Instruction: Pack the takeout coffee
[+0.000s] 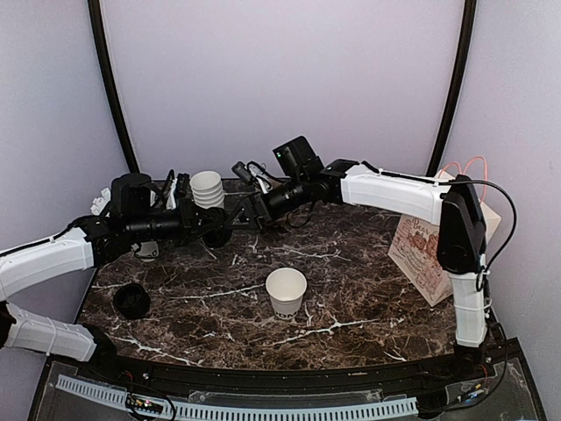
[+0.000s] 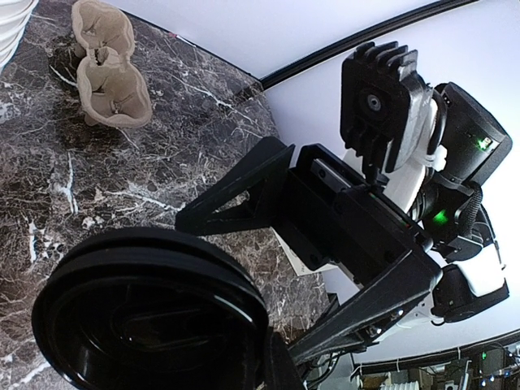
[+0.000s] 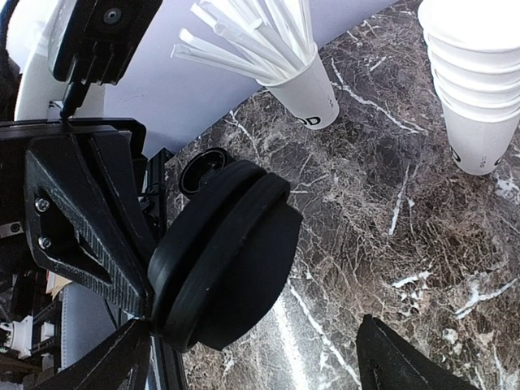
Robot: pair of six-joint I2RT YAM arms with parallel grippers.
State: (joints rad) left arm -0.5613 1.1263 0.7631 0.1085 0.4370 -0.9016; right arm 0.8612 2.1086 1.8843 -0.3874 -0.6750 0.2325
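Closest to the left wrist camera, a round black lid [image 2: 154,317] fills my view, pinched at its rim by the left gripper [image 1: 216,230]. The right gripper [image 3: 258,325] faces it, jaws spread wide, holding nothing. The takeout coffee cup [image 1: 286,292] stands upright and uncovered mid-table, at five o'clock from both grippers. A second black lid [image 1: 131,301] lies at its nine o'clock.

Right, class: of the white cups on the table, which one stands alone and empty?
The lidless single cup in the middle of the table. The others stand at the back: a nested stack, and a cup full of straws.
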